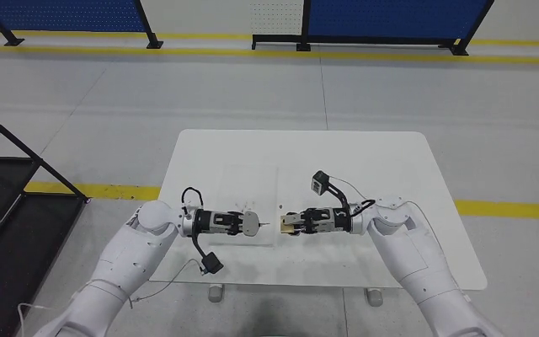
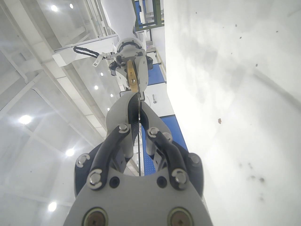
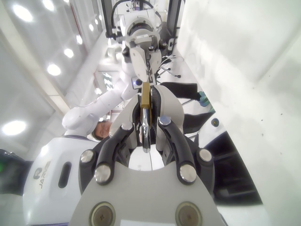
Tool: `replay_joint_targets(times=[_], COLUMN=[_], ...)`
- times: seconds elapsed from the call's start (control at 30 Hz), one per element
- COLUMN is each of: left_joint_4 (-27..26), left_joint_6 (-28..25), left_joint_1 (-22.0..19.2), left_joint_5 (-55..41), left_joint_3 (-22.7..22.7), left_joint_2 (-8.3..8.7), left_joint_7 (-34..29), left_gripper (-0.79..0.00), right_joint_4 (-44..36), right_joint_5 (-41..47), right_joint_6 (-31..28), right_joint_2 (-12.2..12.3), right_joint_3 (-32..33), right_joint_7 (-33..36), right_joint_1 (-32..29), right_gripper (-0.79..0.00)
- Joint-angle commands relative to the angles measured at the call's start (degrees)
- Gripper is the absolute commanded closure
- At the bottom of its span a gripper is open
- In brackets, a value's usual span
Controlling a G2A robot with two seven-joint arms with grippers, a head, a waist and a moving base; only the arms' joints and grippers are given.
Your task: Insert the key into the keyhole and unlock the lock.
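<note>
Above the table, brass silver-shackled lock tight in right tool, thin key tight in left tool.

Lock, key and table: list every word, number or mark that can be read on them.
On the lock: no print readable on its brass body or shackle.
On the key: seen edge-on, nothing readable.
On the table: no text, only dark specks.
</note>
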Motion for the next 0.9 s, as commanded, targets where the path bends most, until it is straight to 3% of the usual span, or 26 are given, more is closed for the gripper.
replay_joint_targets(times=[0.0, 0.87], left_joint_4=[-1.04, -6.09], left_joint_6=[-0.43, -3.35], left_joint_1=[0.42, 2.96], left_joint_5=[0.16, 1.26], left_joint_3=[-0.20, 0.39], left_joint_2=[0.20, 0.94], left_joint_7=[-0.09, -4.31], left_gripper=[0.000, 0.000], right_joint_4=[0.15, -0.11], right_joint_5=[-0.18, 0.09], right_joint_6=[-0.44, -1.80], right_joint_2=[0.00, 0.14], right_joint_3=[-0.33, -1.11], right_joint_7=[-0.08, -2.81], right_joint_1=[0.17, -0.27], right_gripper=[0.000, 0.000])
